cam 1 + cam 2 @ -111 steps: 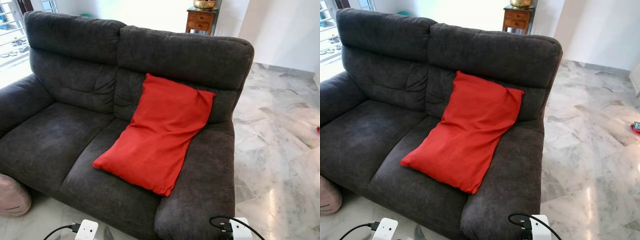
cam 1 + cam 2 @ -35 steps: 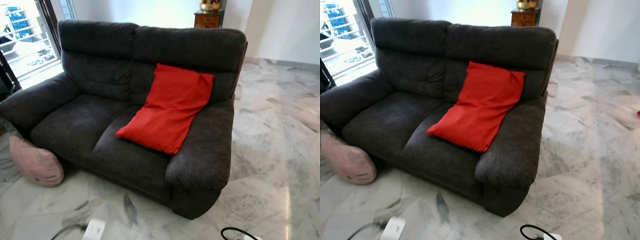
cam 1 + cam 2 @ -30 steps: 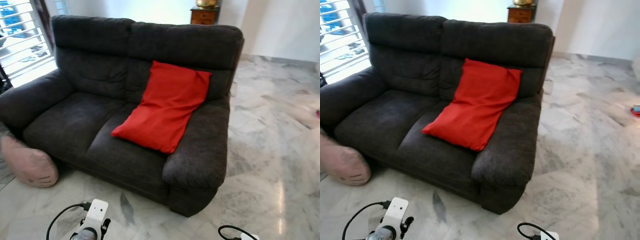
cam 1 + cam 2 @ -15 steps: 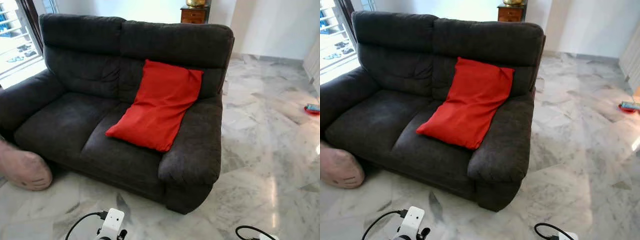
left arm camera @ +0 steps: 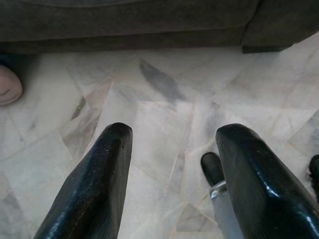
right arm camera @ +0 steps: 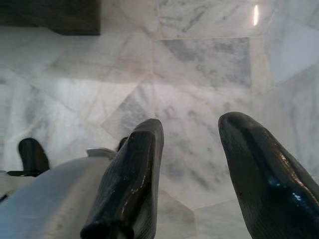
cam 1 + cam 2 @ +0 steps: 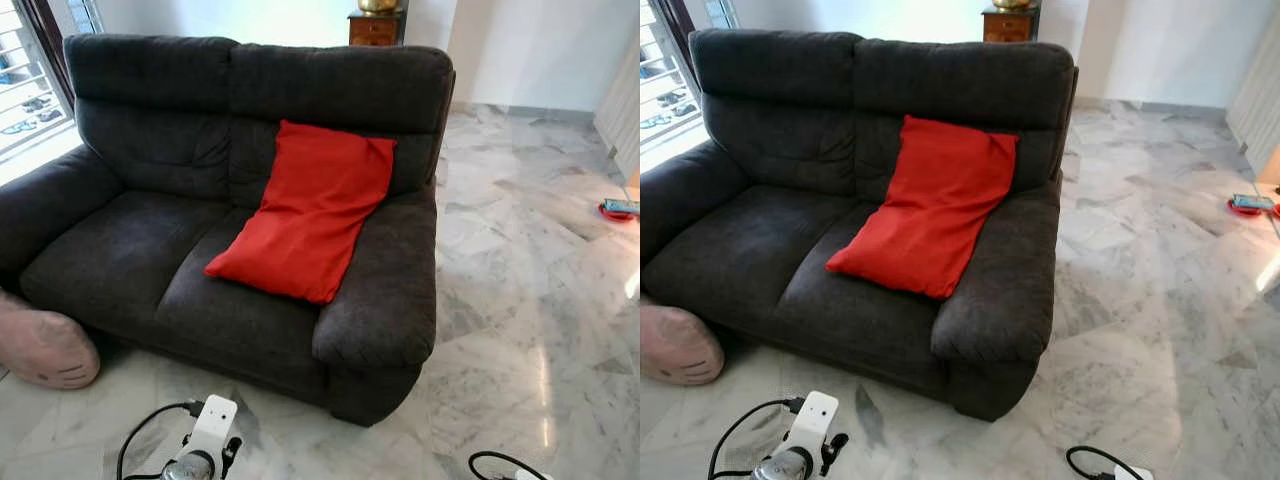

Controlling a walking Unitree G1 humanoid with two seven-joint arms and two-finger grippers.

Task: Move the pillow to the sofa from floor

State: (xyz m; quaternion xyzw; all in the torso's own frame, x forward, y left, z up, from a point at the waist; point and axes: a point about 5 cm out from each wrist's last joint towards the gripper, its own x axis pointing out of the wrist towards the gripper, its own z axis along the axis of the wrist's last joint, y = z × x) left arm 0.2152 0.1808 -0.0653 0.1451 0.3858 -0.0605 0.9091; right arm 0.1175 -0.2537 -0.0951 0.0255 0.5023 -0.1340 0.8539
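Red fabric pillow (image 7: 305,212), long and rectangular, lies on the dark grey upholstered two-seat sofa (image 7: 140,240). It leans aslant: its upper end rests against the right backrest cushion, and its lower end spreads over the right seat cushion, just beside the right armrest (image 7: 385,300). A second cushion, pink and rounded with small dark markings (image 7: 42,347), sits on the white-and-grey marble floor (image 7: 520,330), touching the front of the sofa near its left armrest.

Both arms hang low in front of the sofa. The left gripper (image 5: 172,164) points down at the marble tiles, its two black fingers (image 5: 94,189) spread apart with nothing between them; the base of the sofa and an edge of the pink cushion show beyond it. The right gripper (image 6: 192,164) also hangs above the floor, its black fingers (image 6: 259,174) parted and empty.

In the head views, the left arm's white wrist housing with a black cable (image 7: 205,440) shows near the bottom edge. A wooden cabinet carrying a brass-coloured vessel (image 7: 375,22) stands behind the sofa against the white wall. Far off on the floor to the right lies a small red and blue object (image 7: 620,208), too small to make out.
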